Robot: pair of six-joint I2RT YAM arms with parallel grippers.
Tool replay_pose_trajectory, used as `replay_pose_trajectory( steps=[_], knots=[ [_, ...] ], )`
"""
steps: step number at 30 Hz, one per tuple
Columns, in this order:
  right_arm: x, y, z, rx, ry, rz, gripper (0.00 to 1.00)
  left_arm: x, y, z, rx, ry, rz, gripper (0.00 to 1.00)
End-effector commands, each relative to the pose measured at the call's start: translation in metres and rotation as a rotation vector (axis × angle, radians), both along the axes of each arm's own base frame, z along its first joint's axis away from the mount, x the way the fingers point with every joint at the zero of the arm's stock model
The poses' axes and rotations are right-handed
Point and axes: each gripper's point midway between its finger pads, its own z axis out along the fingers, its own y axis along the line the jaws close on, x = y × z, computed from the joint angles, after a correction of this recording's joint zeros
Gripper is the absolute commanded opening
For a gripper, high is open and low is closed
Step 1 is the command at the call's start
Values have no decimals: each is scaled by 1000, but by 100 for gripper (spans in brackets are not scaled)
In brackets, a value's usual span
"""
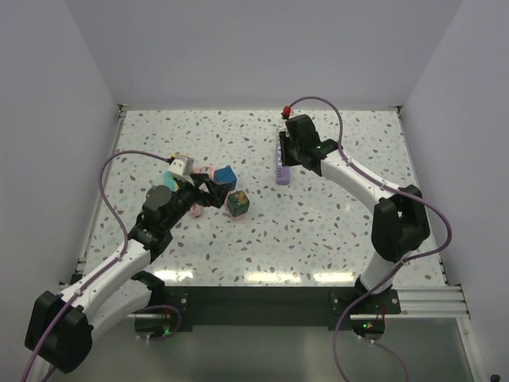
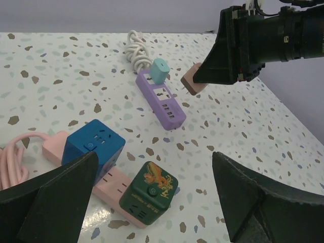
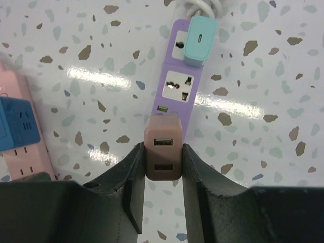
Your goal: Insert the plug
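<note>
Brown plug (image 3: pixel 162 147) clamped between the dark fingers of the right gripper (image 3: pixel 162 154), dead centre in the right wrist view, two USB slots facing the camera. Beyond it runs the purple strip (image 3: pixel 178 88): a teal charger (image 3: pixel 200 40) seated in the far socket, one free socket in the middle, small ports at the near end, which the plug overlaps. Whether plug and strip touch, that angle can't say. The left wrist view settles it: from the side the plug hangs tilted, off to the right of the strip and apart from it, in no socket. That view also picks up a white cable (image 2: pixel 135 50) coiled at the strip's far end, cut off for the right wrist.

Left gripper (image 2: pixel 155 162) spread wide, nothing between its fingers, and below it a pink strip (image 2: pixel 109 185) carrying a blue cube (image 2: pixel 93 144) and a green cube (image 2: pixel 148 192). The right wrist catches only a corner of the pink strip and the blue cube.

From the top camera the plug is hidden under the right gripper, but the spacing is plain: cubes left of centre on the speckled table (image 1: pixel 334 231), purple strip further back and right, the two groups apart
</note>
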Motion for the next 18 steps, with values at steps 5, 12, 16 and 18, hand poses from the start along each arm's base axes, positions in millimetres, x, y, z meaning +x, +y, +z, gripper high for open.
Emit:
replay_pose_trajectory(
  steps=[5, 12, 16, 18],
  knots=[
    [35, -12, -3, -71, -20, -90, 0, 3, 4, -5, 23, -2, 17, 100],
    [52, -18, -23, -72, 12, -110, 0, 3, 4, -6, 24, 1, 19, 100],
    [60, -21, -27, -58, 17, -116, 0, 5, 4, -9, 30, 8, 20, 100],
    [64, -23, -31, -48, 28, -120, 0, 6, 4, -8, 30, 8, 22, 100]
  ],
)
